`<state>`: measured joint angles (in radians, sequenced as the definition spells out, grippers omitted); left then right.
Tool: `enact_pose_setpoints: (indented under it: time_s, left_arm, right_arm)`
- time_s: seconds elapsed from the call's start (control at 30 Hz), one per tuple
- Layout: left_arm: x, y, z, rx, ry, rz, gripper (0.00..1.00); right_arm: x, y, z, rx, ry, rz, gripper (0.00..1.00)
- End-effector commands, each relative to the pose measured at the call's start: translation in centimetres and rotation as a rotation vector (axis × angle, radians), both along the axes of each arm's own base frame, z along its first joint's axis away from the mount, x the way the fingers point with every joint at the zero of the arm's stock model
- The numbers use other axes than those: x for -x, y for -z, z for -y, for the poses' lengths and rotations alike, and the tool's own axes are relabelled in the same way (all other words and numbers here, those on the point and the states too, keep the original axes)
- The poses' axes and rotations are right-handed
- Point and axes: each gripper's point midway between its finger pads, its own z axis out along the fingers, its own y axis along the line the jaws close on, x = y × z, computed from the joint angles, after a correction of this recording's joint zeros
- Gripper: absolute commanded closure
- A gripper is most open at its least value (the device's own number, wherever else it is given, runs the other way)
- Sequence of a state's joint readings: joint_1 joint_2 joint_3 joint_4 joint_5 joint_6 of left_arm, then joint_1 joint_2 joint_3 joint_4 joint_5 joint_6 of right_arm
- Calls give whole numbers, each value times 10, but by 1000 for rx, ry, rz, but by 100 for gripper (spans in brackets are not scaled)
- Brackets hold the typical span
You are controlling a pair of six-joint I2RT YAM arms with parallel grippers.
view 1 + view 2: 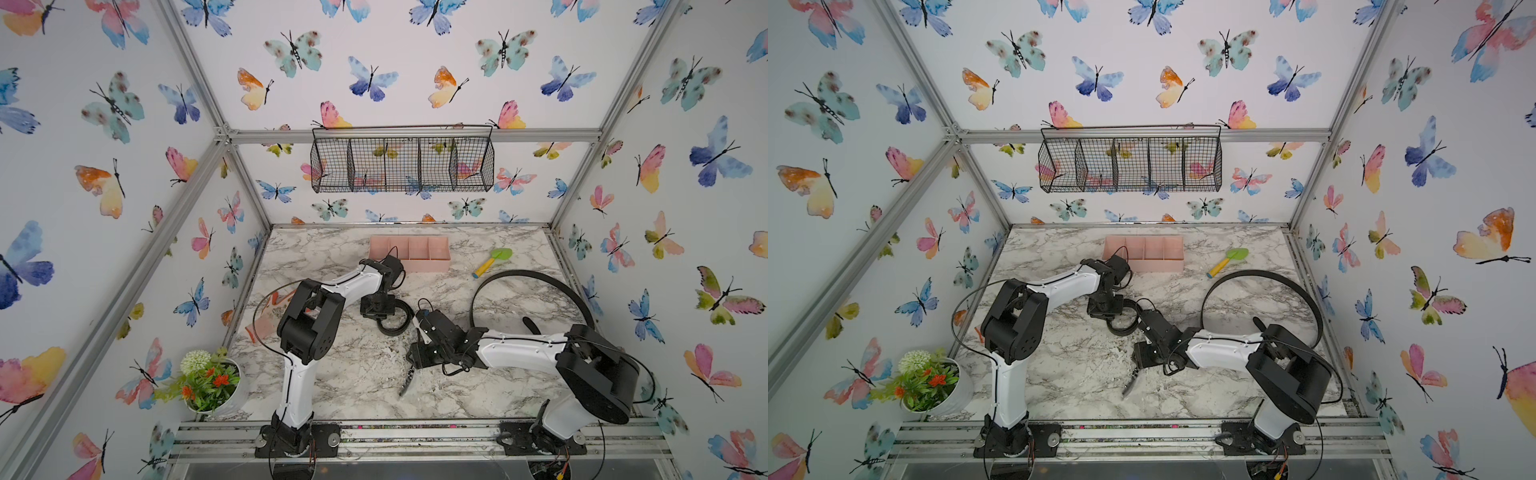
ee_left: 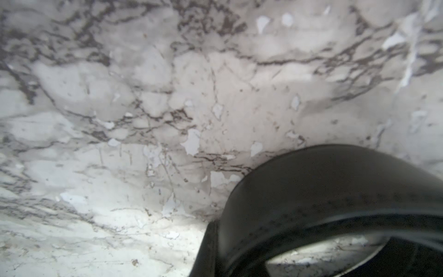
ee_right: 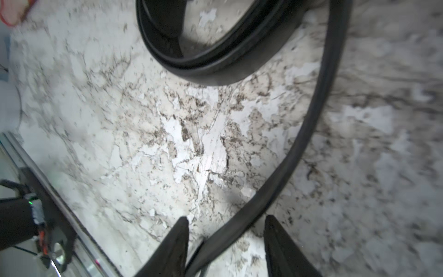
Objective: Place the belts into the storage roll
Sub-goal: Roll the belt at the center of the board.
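The belts [image 1: 523, 273] are seen as black, the table [image 1: 353, 374] as white veined in grey (marble-like), the tray [image 1: 409, 266] as pale pink, and the walls [image 1: 415, 62] as patterned with pastel butterflies.

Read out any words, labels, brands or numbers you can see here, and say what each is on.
None: no text can be read in any view. The storage roll, coiled belt, loose belt, wire basket and toy shovel are all unmarked as far as the pictures show.

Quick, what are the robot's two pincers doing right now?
Left pincer: closed on the rolled belt.
Right pincer: open; the belt's loose tail runs between its fingers, not gripped.
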<state>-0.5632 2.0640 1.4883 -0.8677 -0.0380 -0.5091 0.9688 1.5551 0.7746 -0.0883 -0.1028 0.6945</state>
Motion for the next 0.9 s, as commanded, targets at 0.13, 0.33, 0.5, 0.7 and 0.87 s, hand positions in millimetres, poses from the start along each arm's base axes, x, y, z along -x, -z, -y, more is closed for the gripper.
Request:
enact_pose_setpoints:
  time_s: [0.13,0.33,0.5,0.7,0.87]
  left_arm:
    - [18,34,-21,-88,-2,-83,100]
    - [22,37,-23,-96,5,-93,100]
    - [25,39,-24,-96,4,-98,100]
    - [24,41,-22,-98,6,-119,100]
    - [24,41,-20,-94,1,-126,100]
  right_arm:
    - [-63,-30,30,-21,63,126,21]
    - [-120,-29,14,20,26,154,20]
    - [-138,-20,-7,15,-25,141,18]
    - [-147,-6,-23,22,-88,121,9]
    - [-150,7,-31,27,-115,97,9]
